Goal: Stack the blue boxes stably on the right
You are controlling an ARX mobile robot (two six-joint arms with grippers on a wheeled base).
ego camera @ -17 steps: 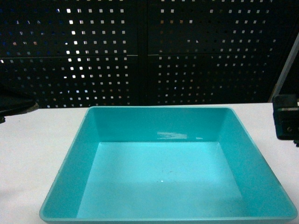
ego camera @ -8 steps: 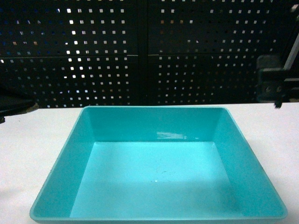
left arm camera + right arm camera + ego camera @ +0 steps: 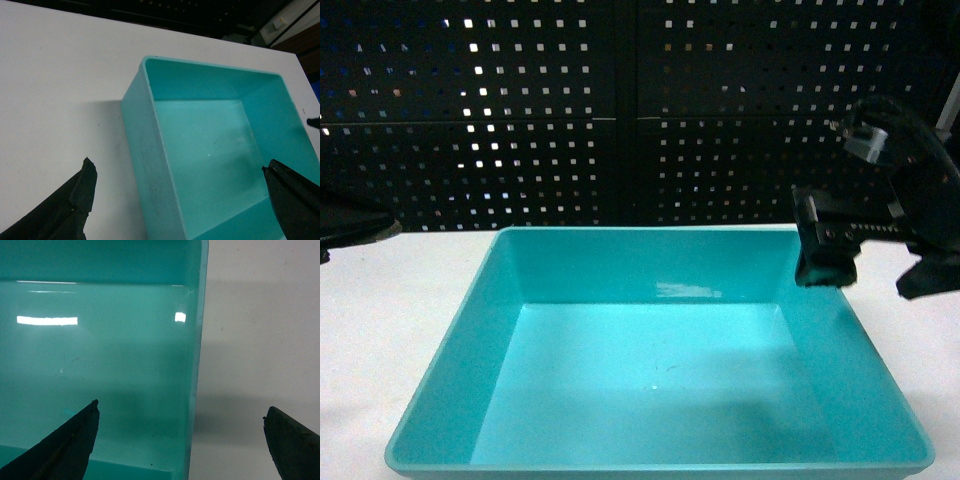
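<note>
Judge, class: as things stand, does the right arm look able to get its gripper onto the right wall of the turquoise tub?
Probably yes. The right gripper is open, its jaws straddling the tub's right wall, one inside the tub, one over the white table. Nothing lies between.

i see my right gripper (image 3: 180, 440) spread wide, straddling the turquoise tub's (image 3: 100, 355) right wall above the white table (image 3: 260, 340).

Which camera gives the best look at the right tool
The head view: it shows the whole right tool open, poised over the tub's right wall. The right wrist view catches only its two fingertips straddling that wall; the left wrist view barely shows it.
</note>
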